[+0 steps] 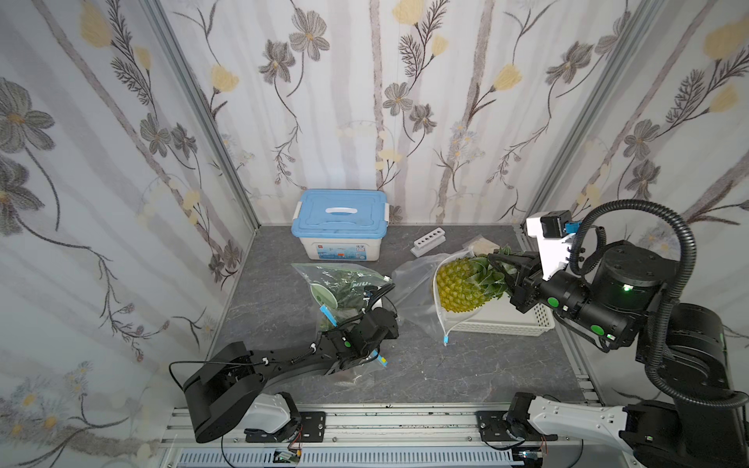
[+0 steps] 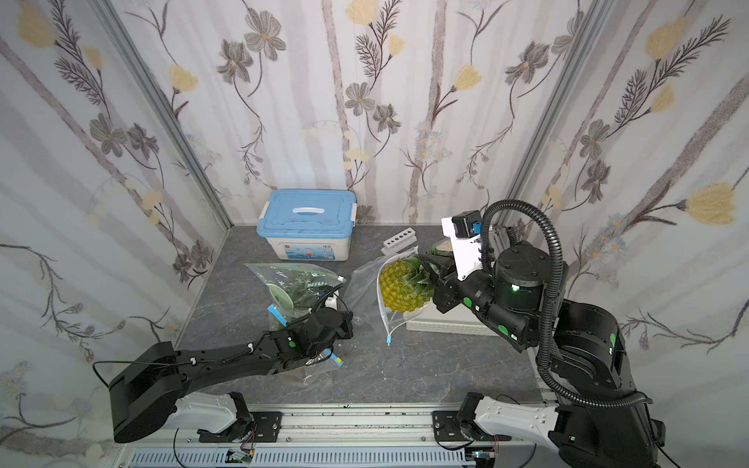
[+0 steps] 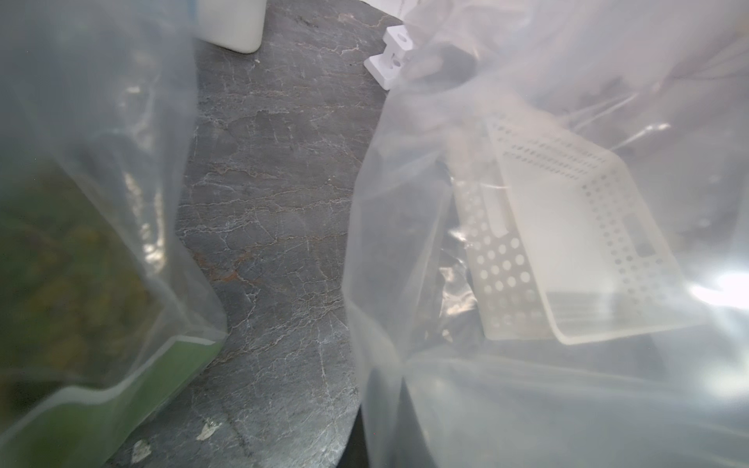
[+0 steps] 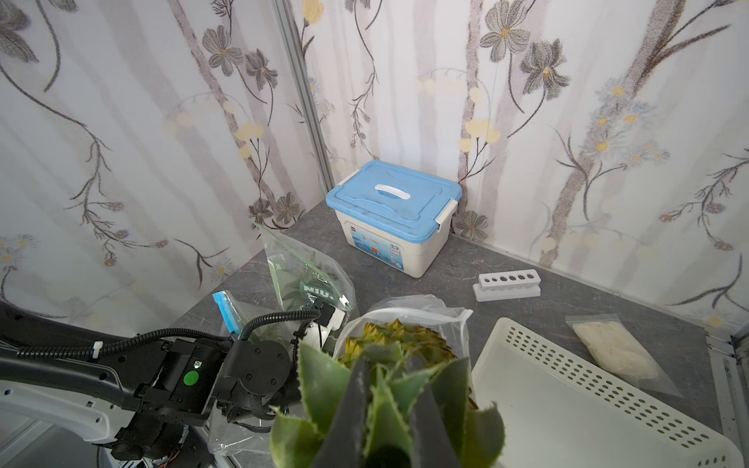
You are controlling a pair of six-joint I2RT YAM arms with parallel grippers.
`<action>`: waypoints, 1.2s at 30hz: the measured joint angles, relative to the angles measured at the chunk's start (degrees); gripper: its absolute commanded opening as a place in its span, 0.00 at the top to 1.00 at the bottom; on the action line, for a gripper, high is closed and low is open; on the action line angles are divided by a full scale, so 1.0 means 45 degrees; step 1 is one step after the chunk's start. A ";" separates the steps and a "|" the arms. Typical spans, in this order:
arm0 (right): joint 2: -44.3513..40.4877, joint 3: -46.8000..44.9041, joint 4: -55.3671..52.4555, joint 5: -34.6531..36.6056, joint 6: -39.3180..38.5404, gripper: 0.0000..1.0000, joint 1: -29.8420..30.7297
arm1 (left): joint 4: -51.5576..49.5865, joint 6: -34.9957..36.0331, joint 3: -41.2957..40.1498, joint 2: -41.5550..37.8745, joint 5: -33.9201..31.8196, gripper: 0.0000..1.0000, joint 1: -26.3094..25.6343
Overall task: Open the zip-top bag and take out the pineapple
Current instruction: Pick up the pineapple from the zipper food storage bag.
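Observation:
The yellow-green pineapple [image 1: 462,287] [image 2: 403,289] hangs tilted, its body half out of the mouth of the clear zip-top bag [image 1: 413,283] [image 2: 364,283]. My right gripper [image 1: 502,275] [image 4: 389,377] is shut on the pineapple's green crown leaves, above the near end of a white basket. The bag's white zip edge curves around the fruit and its blue slider [image 1: 446,338] dangles below. My left gripper [image 1: 395,318] [image 2: 349,324] is low at the bag's left bottom corner, shut on the plastic. In the left wrist view the clear bag [image 3: 527,385] covers the jaws.
A white perforated basket [image 1: 506,320] lies under the pineapple. A blue-lidded box [image 1: 340,225] stands at the back wall, with a white tube rack [image 1: 429,240] and a small packet [image 1: 480,245] to its right. A second bag holding greens [image 1: 340,287] lies beside the left arm.

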 measured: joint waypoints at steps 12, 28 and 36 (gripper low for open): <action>-0.0418 -0.0146 -0.0413 0.1608 -0.0029 1.00 -0.0185 | -0.0117 -0.3376 0.0559 0.1967 -0.1506 1.00 -0.0049; -0.1277 -0.1996 0.2807 -0.0253 -0.0763 1.00 -0.0389 | -0.0389 -0.1540 0.3109 0.3808 -0.0758 1.00 -0.1171; -0.1744 -0.2191 0.4114 -0.1457 -0.0772 1.00 -0.0427 | -0.2759 -0.0685 0.5673 0.4872 -0.1389 1.00 -0.1059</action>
